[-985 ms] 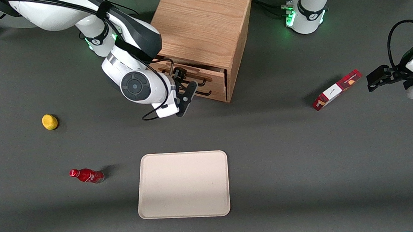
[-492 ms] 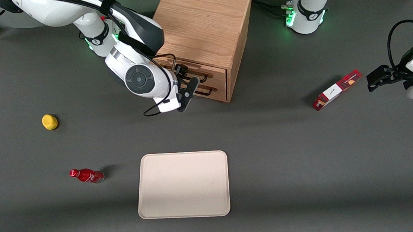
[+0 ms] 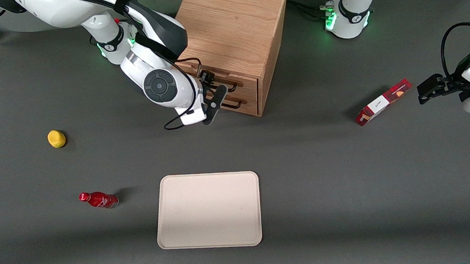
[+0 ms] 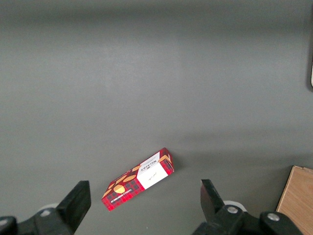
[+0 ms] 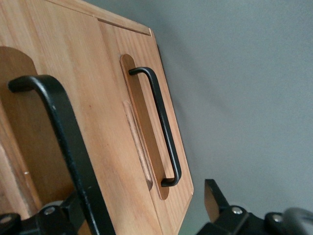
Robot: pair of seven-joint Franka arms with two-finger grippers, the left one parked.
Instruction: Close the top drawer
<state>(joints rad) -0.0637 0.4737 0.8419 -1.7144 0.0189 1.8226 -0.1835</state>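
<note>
The wooden cabinet [image 3: 232,26] stands at the table's back. Its top drawer [image 3: 246,88] sits about flush with the lower drawer front [image 3: 247,105], and none of its inside shows. In the right wrist view the top drawer's front [image 5: 98,122] fills the frame close up, with its black bar handle [image 5: 63,147] just ahead of the camera. The lower drawer's handle [image 5: 161,127] lies beside it. My right gripper [image 3: 214,92] [image 5: 142,213] is open, right in front of the top drawer's front. One finger [image 5: 73,210] is by the top handle, and nothing is held.
A beige tray [image 3: 208,211] lies nearer the front camera than the cabinet. A red bottle [image 3: 98,200] and a yellow fruit [image 3: 56,138] lie toward the working arm's end. A red box [image 3: 382,102] [image 4: 139,186] lies toward the parked arm's end.
The right arm has moved toward the cabinet with its gripper against the drawer front. The top drawer has slid in, and the open gap seen before is gone.
</note>
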